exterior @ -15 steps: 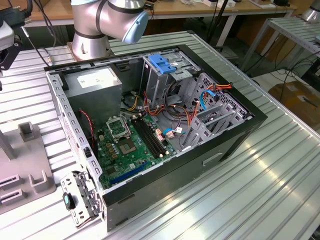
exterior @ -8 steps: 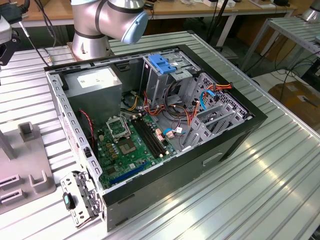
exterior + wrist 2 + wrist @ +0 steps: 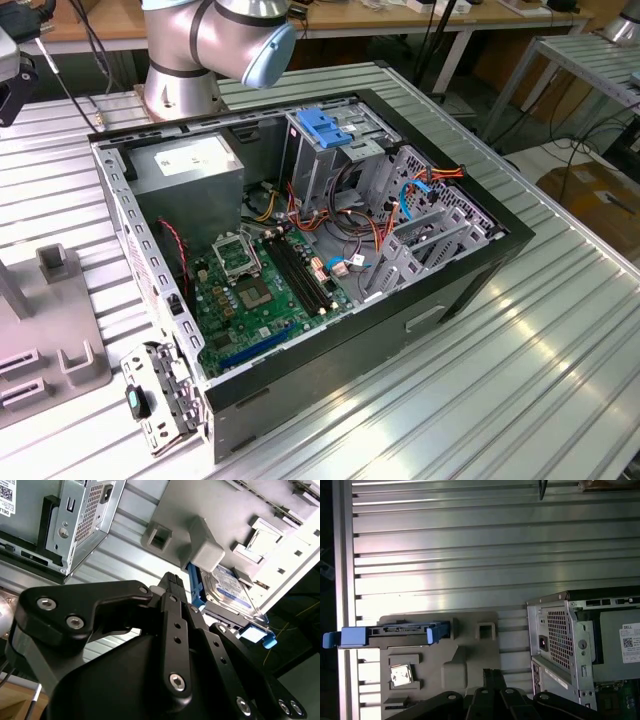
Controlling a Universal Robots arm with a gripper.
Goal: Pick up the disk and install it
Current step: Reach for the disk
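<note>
Disk (image 3: pixel 232 582) sits in a grey holder (image 3: pixel 470 650) on the counter (image 3: pixel 470 555); we see the gripper (image 3: pixel 492 676) near it, apart, jaws closed together, holding nothing.

white sticker (image 3: pixel 630 643) with square code on computer case (image 3: pixel 560 630), blue-and-white printed label (image 3: pixel 227 577) on the disk (image 3: pixel 236 594)

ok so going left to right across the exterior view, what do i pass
grey fixture plate → grey power supply box → drive cage with blue latch → silver drive bays with orange and blue cables
</note>
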